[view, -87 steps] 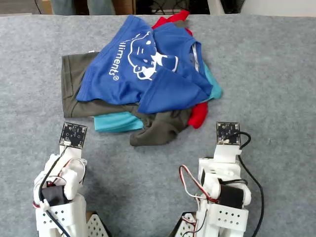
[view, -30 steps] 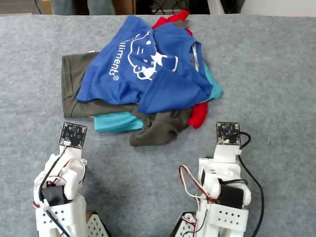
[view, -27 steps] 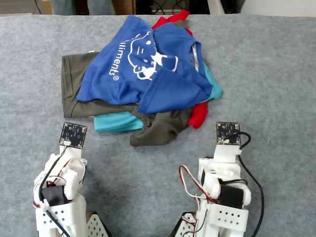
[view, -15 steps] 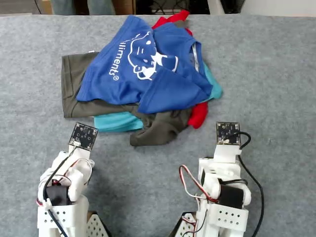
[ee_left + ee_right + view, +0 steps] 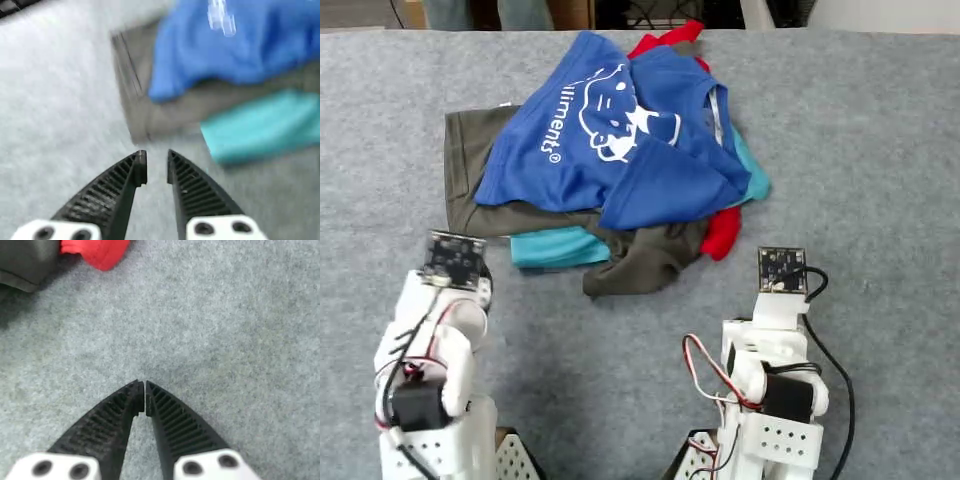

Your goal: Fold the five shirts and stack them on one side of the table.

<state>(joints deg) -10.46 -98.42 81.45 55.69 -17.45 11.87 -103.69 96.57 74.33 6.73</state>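
Note:
Several shirts lie in a loose pile at the table's far middle. A blue printed shirt (image 5: 620, 130) is on top, over a dark olive shirt (image 5: 470, 185), a teal shirt (image 5: 545, 247) and a red shirt (image 5: 722, 232). My left arm (image 5: 452, 262) stands just before the pile's near left corner. The left gripper (image 5: 156, 162) is open by a narrow gap and holds nothing, hanging above bare felt short of the olive shirt (image 5: 137, 107) and teal shirt (image 5: 260, 125). My right gripper (image 5: 144, 387) is shut and empty over the felt, near the red shirt (image 5: 97, 251).
Grey felt (image 5: 880, 150) covers the whole table, with bare room left and right of the pile. Both arm bases stand at the near edge, the right arm (image 5: 775, 350) folded back. Dark room clutter lies beyond the far edge.
The left arm has lifted from its folded pose and stretched toward the pile's near left corner, swinging right and then back left. The right arm and the shirts have not moved.

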